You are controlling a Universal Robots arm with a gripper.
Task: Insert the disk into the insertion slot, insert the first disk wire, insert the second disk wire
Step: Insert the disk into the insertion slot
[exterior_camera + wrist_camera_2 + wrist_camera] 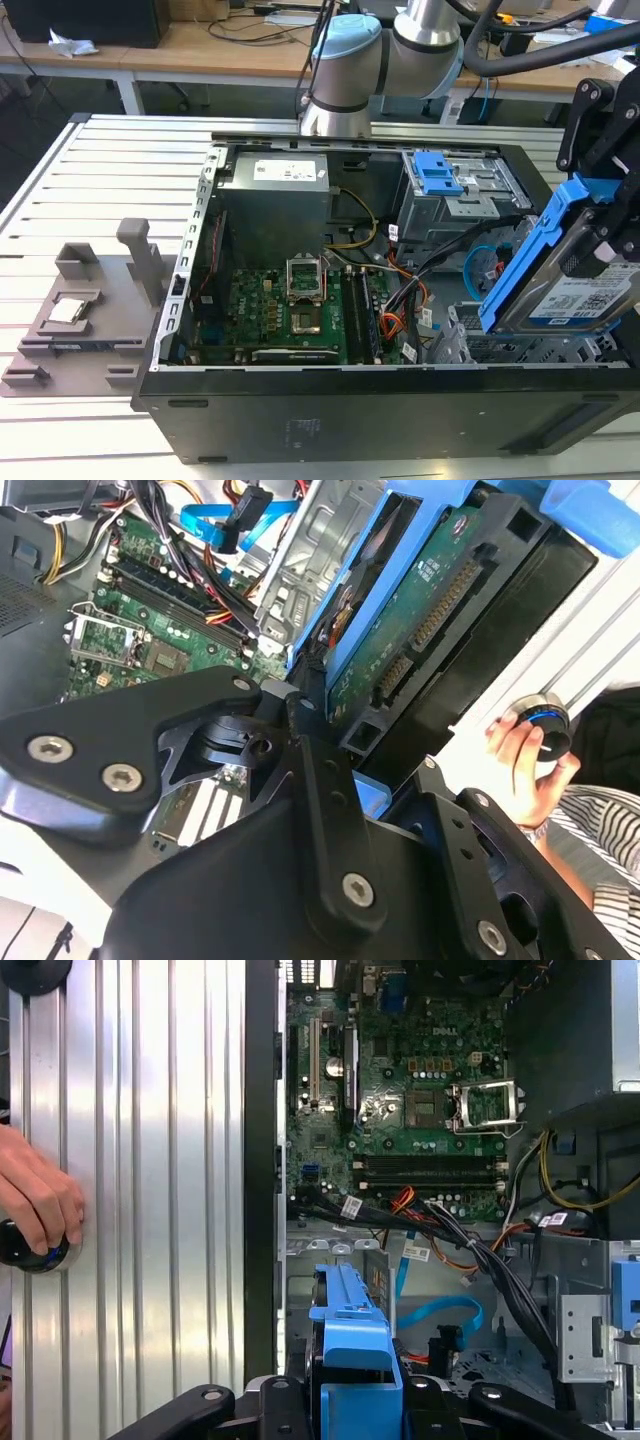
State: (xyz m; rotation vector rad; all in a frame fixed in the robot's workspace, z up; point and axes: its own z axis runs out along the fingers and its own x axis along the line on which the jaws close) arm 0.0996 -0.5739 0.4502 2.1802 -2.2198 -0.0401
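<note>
My gripper [598,250] is shut on the disk [575,295], a grey drive with a white label in a blue caddy. It hangs tilted above the case's corner at the exterior view's right. Just below it lies the insertion slot [520,350], a silver perforated cage. In the second wrist view the disk [430,610] shows its green circuit side between the black fingers [310,760]. The second disk wire [480,262], a light-blue cable, loops beside the cage, also as the blue cable [440,1310] in the first wrist view. The first disk wire [405,300], red and orange strands, lies near the motherboard.
A taller grey cage with a blue bracket [438,172] stands behind the slot. The green motherboard [290,310] covers the case floor, the power supply [275,185] sits at the back. A grey fixture [75,310] rests on the slatted table. A person's hand [35,1200] holds a knob.
</note>
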